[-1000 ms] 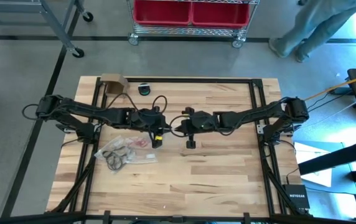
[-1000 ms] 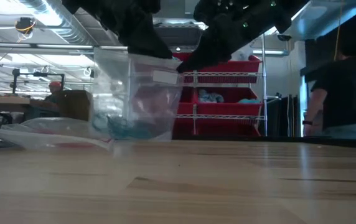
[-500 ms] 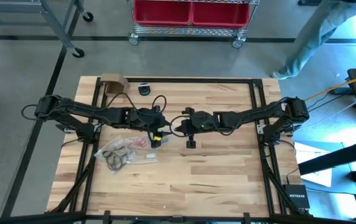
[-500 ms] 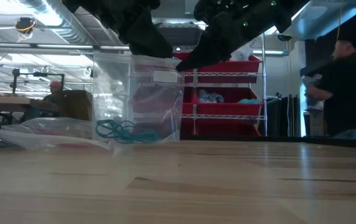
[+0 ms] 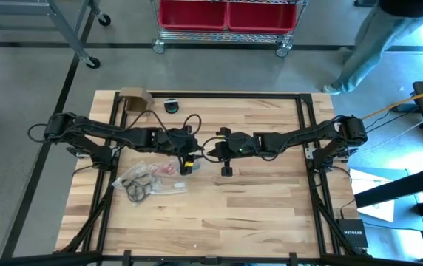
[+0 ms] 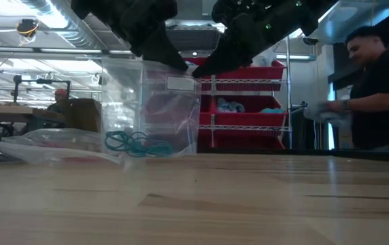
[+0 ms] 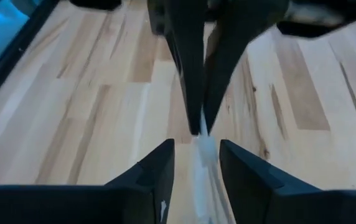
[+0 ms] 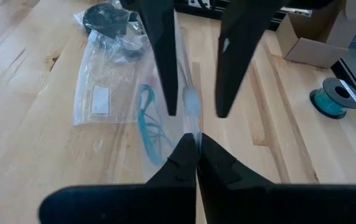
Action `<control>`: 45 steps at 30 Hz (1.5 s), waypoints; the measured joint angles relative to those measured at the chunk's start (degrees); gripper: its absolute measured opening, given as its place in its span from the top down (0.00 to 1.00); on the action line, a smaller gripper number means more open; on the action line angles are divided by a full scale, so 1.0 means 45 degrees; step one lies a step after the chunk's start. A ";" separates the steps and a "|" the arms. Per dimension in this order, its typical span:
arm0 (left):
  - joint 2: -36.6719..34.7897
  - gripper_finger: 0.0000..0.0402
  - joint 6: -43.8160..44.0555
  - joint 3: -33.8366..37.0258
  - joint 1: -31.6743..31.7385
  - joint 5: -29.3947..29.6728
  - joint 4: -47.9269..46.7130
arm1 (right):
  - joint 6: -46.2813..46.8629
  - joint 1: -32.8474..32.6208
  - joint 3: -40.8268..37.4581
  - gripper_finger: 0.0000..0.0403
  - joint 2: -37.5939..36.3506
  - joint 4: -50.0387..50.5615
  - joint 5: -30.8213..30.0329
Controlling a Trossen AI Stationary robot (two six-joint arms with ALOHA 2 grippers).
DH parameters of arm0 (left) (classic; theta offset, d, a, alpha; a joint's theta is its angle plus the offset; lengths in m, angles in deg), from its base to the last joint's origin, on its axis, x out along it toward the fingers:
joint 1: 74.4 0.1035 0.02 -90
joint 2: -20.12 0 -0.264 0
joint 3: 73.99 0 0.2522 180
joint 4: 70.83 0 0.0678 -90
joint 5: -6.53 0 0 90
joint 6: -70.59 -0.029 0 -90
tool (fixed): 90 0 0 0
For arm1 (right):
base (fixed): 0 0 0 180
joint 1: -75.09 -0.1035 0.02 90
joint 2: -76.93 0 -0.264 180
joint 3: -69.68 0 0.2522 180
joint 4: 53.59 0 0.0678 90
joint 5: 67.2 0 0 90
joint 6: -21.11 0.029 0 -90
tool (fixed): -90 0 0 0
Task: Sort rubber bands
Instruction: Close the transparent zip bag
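Note:
A clear zip bag hangs upright between my two grippers over the table's middle. Its lower edge is at table-top level. A tangle of teal rubber bands lies in its bottom and shows through the plastic. My right gripper is shut on the bag's top edge. It comes from the right. My left gripper is open and comes from the left. One finger stands on each side of the same top edge. My right gripper pinches the bag's top edge between its two fingertips, slanting down from the table's right side. The bag hangs below the fingers, upright and slack. My left gripper: its fingers straddle the top edge with a gap; whether either finger touches the plastic I cannot tell.
Other clear bags lie flat left of centre, holding black and red rubber bands. A cardboard box and a teal spool stand at the far edge. Bare wood lies toward the near edge. A person stands beyond the table.
The teal rubber bands have settled lower in the hanging bag and now lie spread along its bottom. The bag stays upright in my right gripper's hold. Neither arm has shifted its place.

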 joint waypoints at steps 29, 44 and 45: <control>0.0087 0.96 0.0688 -0.0004 -0.0140 0.0032 -0.0067 | 0.0675 -0.0005 0.0005 1.00 -0.0063 0.0028 -0.0209; -0.0016 0.98 0.0638 0.0054 -0.0311 -0.0040 -0.2299 | 0.0088 0.0005 -0.0005 1.00 -0.0449 0.0827 -0.0322; 0.0013 0.98 0.0634 0.0058 -0.0311 -0.0049 -0.2451 | 0.0090 0.0005 0.0007 1.00 -0.0545 0.0846 -0.0402</control>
